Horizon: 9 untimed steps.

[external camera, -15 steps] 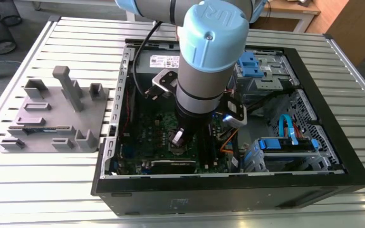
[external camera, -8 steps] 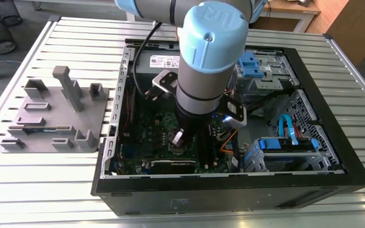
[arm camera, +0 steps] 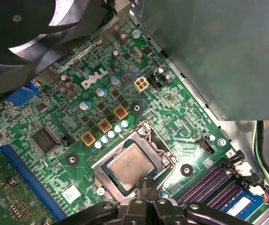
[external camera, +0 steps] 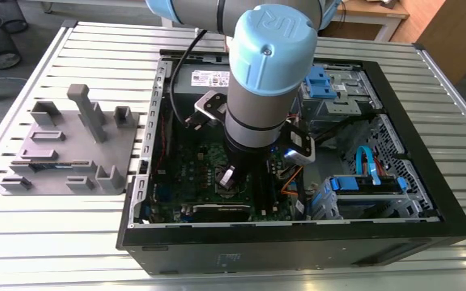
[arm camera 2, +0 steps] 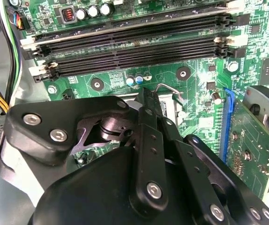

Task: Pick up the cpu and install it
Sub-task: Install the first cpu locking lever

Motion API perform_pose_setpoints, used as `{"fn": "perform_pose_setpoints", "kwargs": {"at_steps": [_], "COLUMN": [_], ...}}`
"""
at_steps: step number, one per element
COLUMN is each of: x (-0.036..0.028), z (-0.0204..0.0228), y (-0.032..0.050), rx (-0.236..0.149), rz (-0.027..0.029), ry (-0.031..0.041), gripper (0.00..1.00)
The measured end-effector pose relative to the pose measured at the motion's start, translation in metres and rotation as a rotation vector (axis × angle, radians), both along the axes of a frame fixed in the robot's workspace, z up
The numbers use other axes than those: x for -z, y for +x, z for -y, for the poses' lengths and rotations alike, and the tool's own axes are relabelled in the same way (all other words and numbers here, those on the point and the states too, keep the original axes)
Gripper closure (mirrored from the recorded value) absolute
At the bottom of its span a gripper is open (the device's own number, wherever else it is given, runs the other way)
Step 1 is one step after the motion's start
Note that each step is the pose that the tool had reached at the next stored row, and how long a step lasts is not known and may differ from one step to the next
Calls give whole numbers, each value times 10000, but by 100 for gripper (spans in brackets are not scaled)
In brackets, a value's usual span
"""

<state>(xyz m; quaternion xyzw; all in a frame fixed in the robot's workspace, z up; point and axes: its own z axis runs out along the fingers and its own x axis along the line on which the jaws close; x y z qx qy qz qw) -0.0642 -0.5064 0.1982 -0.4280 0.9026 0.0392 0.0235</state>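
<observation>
slatted metal table [external camera: 71, 242] | cpu [arm camera: 130, 168] flat in socket, square | claw [arm camera: 146, 187] above it, state unclear

The silver-grey tubular robot arm [external camera: 253, 115] carries a rounded pale-blue joint cap [external camera: 273, 51] and a black band lower down. A black cable [external camera: 180, 66] runs beside the cap. The matte-black linked end effector [arm camera 2: 146, 105] shows silver screw heads [arm camera 2: 31, 119].
</observation>
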Motion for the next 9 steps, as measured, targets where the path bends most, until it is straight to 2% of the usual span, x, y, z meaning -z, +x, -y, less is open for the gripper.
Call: {"fn": "perform_pose_setpoints", "kwargs": {"at_steps": [2, 6, 9], "x": [-1, 1, 2], "z": [2, 3, 13], "y": [0, 2, 6], "rx": [-1, 0, 0], "rz": [-9, -81, -109], "ry": [19, 122, 152], "gripper": [89, 89, 89]}}
